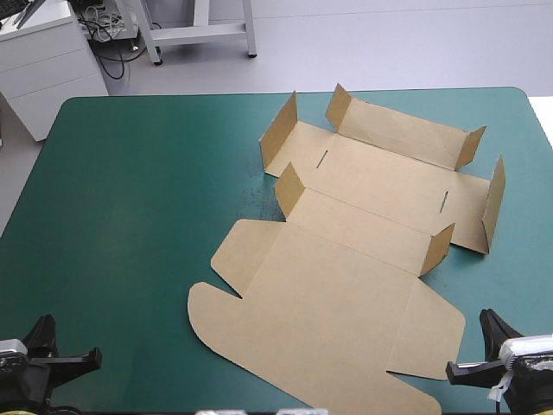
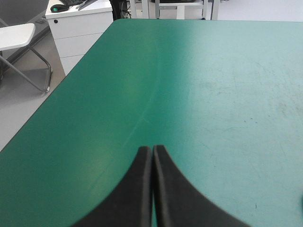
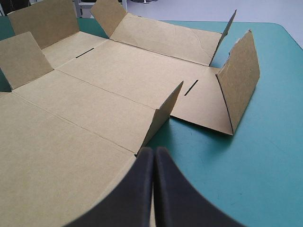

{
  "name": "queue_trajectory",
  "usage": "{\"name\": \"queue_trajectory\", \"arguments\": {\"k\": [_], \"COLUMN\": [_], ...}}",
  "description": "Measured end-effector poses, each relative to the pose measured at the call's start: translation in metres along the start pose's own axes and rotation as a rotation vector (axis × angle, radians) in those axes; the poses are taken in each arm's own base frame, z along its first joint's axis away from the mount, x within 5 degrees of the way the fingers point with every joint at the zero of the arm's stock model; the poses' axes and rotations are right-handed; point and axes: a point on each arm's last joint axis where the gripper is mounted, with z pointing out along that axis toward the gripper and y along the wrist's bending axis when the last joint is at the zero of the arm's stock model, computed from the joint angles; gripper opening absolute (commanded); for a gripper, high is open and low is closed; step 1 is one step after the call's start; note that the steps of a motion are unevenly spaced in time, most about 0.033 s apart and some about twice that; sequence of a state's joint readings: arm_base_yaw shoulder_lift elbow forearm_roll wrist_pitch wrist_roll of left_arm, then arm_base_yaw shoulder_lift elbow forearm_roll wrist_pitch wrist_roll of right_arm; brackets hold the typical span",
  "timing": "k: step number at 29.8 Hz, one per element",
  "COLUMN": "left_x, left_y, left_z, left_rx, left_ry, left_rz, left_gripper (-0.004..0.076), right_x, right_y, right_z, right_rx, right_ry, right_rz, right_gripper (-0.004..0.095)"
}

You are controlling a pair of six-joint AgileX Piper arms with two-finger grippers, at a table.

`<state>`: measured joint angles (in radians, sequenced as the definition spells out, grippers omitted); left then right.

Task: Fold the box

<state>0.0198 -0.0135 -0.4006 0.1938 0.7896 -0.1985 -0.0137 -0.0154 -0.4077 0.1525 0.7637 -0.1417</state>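
On surface [image 1: 130,216], box [image 1: 346,285] lies unfolded, lid flat, far flaps tilted up; fingers of left gripper [image 2: 152,149], right gripper [image 3: 154,150] closed, empty.

The high view is looking down over the whole table [image 1: 130,216]; both wrist views are facing far, low and close, the right sharing the box [image 3: 104,80].
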Motion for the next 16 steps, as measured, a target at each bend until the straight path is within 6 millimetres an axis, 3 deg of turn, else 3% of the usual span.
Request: {"name": "queue_trajectory", "arguments": {"k": [16], "left_x": [0.0], "left_y": [0.0], "left_z": [0.0], "left_rx": [0.0], "left_ry": [0.0], "left_rz": [0.0], "left_gripper": [-0.0032], "right_x": [0.0], "right_y": [0.0001], "right_z": [0.0], "right_rx": [-0.001], "right_ry": [0.0], "right_rz": [0.0], "right_gripper": [0.0008]}}
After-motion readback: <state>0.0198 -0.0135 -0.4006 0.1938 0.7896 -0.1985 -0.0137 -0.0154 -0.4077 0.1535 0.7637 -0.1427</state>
